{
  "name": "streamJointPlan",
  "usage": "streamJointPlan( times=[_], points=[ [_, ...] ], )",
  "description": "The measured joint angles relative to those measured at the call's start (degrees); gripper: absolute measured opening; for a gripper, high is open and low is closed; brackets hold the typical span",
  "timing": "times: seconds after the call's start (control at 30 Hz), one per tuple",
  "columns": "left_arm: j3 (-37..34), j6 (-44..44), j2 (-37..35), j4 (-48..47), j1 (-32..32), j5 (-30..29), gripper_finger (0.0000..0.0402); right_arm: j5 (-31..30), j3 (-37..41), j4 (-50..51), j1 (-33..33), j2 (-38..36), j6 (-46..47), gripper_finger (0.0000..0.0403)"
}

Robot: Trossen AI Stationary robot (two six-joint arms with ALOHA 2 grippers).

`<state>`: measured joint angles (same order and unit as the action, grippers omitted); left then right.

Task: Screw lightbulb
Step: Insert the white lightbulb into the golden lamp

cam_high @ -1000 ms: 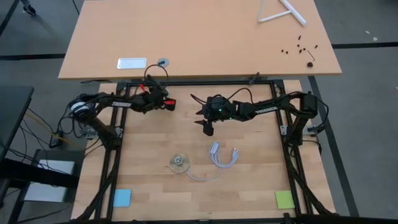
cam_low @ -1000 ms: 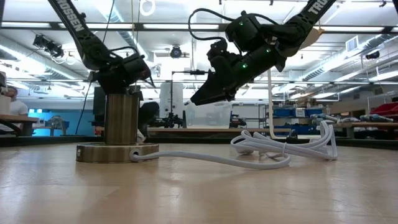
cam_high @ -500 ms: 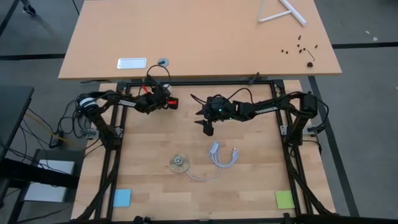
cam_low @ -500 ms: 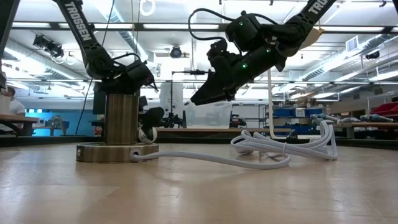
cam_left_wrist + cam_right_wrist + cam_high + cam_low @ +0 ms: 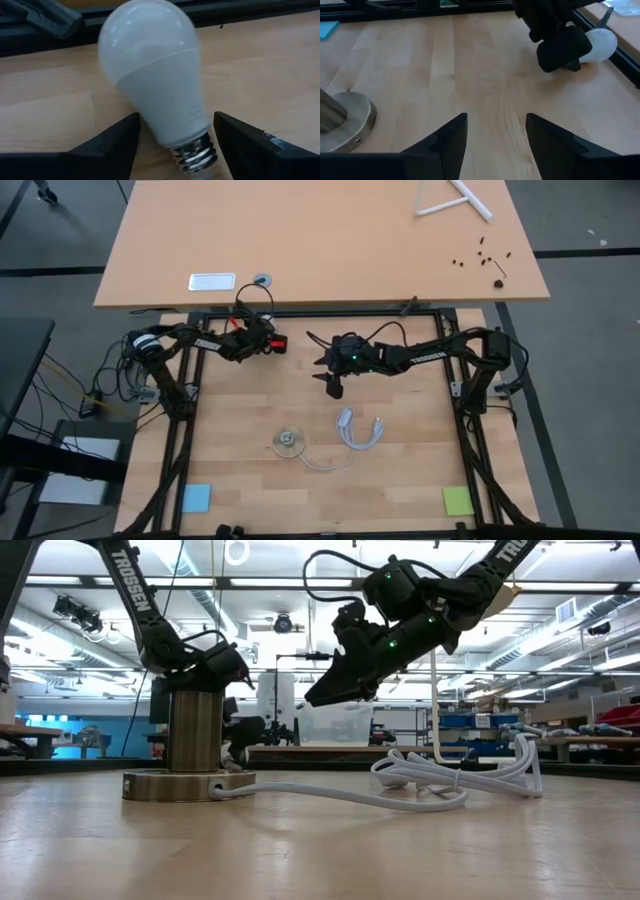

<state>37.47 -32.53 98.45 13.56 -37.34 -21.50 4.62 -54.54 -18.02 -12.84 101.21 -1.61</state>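
With fingers spread wide, the left gripper straddles the lightbulb lying on the table without clamping it, while beside it the right gripper hovers half-open, holding nothing.

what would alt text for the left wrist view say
A white lightbulb lies on its side on a wooden table, its metal screw base nearest the camera. It sits between the open jaws of the left gripper, whose two dark fingers flank it without visibly pressing on it.
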Motion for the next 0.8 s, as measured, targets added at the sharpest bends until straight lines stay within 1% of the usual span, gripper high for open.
streamJointPlan(
  times=[0.1, 0.27, 0.33, 0.4, 0.47, 0.63, 0.73, 0.8],
  points=[
    [0.0, 1.3, 0.0, -0.2, 0.0, -0.1, 0.0229, 0.0, 0.0, 0.0, 0.3, 0.0, 0.0, 0.0207],
    [0.0, 5.0, -0.4, -0.4, 0.7, 0.2, 0.0154, 0.0, 0.0, -0.1, 0.4, 0.0, 0.0, 0.0204],
    [-0.1, 6.8, -1.4, -0.8, 1.8, 2.0, 0.0127, 0.0, 0.0, -0.2, 0.4, 0.0, 0.0, 0.0204],
    [-0.1, 7.8, -2.8, -0.8, 2.8, 3.7, 0.0122, 0.0, 0.0, -0.2, 0.4, -0.2, 0.0, 0.0206],
    [-0.1, 8.7, -4.6, -1.8, 3.9, 4.4, 0.0102, 0.0, 0.0, -0.1, 0.3, -0.6, 0.0, 0.0209],
    [-0.1, 13.8, -9.7, -3.1, 8.1, 5.5, 0.0106, -0.3, 0.0, 0.6, 0.0, -3.0, -0.7, 0.0213],
    [-0.1, 17.7, -12.7, -3.6, 11.1, 5.4, 0.011, -3.1, 0.0, 1.4, 0.1, -4.8, -2.0, 0.0208],
    [-0.1, 19.8, -14.6, -3.4, 13.3, 5.0, 0.0109, -3.4, 0.0, 3.7, 0.0, -6.5, -1.6, 0.0202]
  ],
)
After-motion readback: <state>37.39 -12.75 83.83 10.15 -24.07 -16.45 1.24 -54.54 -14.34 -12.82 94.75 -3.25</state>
